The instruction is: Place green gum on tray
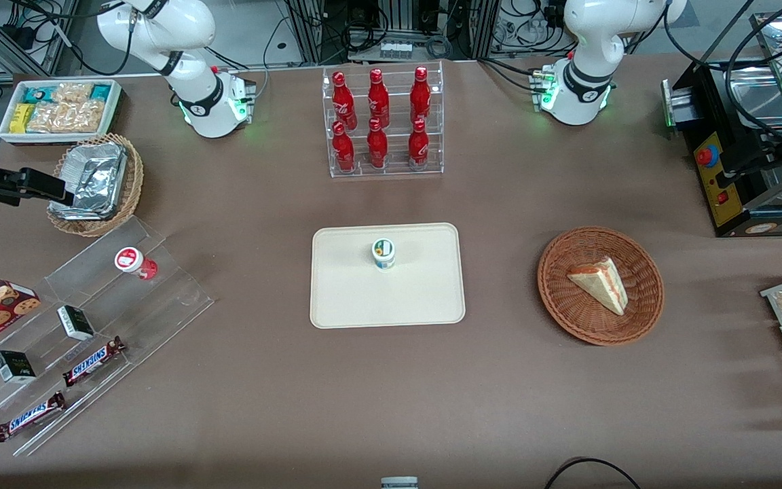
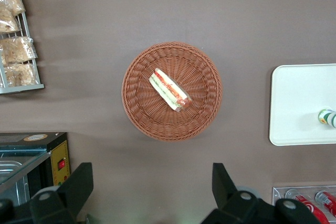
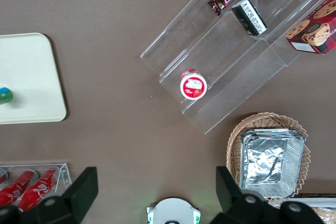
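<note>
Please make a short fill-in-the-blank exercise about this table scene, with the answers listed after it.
1. The green gum stands upright on the ____.
2. The red-lidded bottle stands on a clear ____ stand.
3. The wicker basket holds a ____.
4. The gripper, above the table near the foil tray, is ____.

Answers: tray; acrylic; sandwich; open

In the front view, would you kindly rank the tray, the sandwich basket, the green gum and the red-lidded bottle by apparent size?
1. tray
2. sandwich basket
3. red-lidded bottle
4. green gum

The gripper is open above the table near the foil tray.
</note>
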Controlling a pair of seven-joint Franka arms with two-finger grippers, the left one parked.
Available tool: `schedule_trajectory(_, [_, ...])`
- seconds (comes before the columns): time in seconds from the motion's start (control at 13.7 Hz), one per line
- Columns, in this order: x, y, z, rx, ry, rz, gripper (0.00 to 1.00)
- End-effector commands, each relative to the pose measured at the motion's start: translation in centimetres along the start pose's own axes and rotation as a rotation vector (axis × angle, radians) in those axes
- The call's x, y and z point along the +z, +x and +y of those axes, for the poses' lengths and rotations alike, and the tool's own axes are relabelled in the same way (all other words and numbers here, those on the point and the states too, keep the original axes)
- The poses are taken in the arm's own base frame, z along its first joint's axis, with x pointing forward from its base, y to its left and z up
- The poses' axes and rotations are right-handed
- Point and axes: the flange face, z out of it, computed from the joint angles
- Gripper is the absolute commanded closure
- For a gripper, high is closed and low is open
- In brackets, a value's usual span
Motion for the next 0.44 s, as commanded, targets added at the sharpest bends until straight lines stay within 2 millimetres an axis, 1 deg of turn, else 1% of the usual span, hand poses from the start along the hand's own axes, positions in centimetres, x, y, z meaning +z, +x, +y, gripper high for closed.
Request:
schedule_trajectory(0.0, [0.06, -0.60, -0.42, 0.007, -0.018, 0.002, 0.00])
schedule_trajectory(0.15, [0.20, -0.09, -0.37, 0.009, -0.051, 0.004, 0.00])
schedule_trajectory(0.37, [0.12, 0.17, -0.49, 0.010, -0.056, 0.014, 0.00])
